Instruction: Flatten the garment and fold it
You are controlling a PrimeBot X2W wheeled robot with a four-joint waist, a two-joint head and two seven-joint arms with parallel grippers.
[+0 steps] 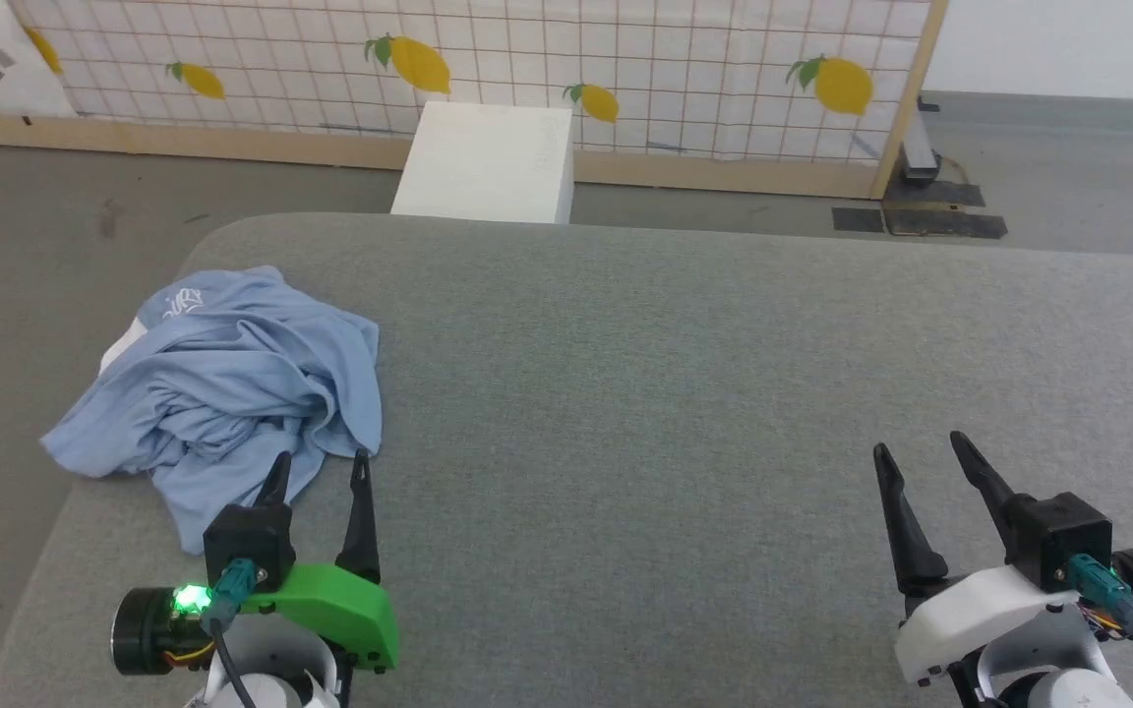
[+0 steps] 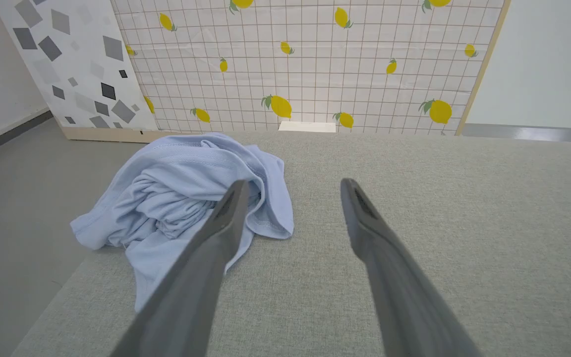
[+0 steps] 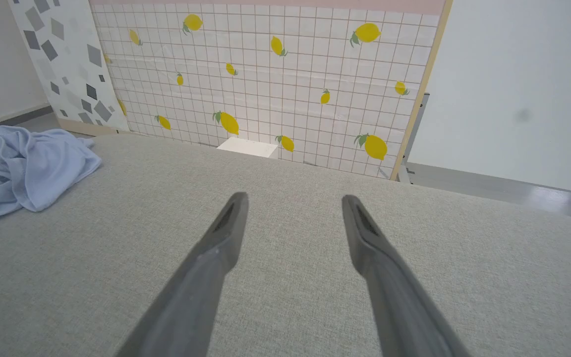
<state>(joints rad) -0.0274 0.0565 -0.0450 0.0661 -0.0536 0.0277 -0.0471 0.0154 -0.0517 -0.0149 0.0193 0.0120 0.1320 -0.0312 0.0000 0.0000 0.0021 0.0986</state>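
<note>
A: Grey padded table [image 1: 685, 393]: crumpled polo shirt [image 1: 232, 383] lies just beyond the left gripper [image 1: 322, 456], jaws wide, empty.
B: The right gripper [image 1: 919, 442], equally wide and empty, sits well apart. Shirt overhangs the edge; a one-sided pull may drag it off.

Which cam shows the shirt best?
Head view: the whole garment shows, logo included. In the left wrist view the left gripper overlaps part of it; the right wrist view crops it at the frame edge.

Light blue garment [image 1: 232, 383], grey table [image 1: 675, 393], yellow lemons on white-gridded panel [image 1: 675, 59].
</note>
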